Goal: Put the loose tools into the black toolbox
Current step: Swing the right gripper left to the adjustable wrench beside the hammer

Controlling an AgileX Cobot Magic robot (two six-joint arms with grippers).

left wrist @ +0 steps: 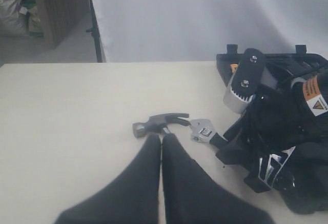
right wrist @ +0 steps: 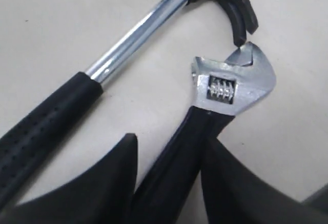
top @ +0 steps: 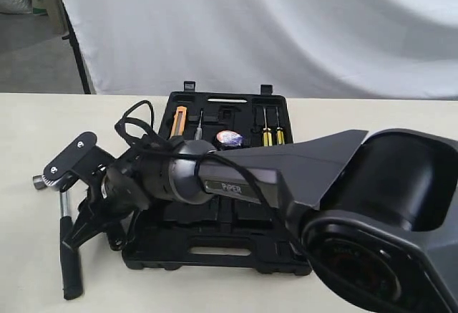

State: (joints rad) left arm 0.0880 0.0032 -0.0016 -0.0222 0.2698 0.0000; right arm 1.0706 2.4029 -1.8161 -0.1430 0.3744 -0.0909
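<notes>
Lying open, the black toolbox [top: 215,257] held a tape roll [top: 230,140] and two screwdrivers [top: 265,135], while the right gripper [right wrist: 171,147] was closing on the adjustable wrench [right wrist: 230,80] outside it and the left gripper [left wrist: 161,138] sat clenched.

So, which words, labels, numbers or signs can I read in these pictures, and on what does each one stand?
"PIPER": on the grey forearm of the right arm, in the exterior view.
Orange warning label with a triangle sign, on the same arm in the left wrist view: its words are too small to read.
Small tape roll: the print is blurred, not readable.
Adjustable wrench: no readable marking shows.
</notes>
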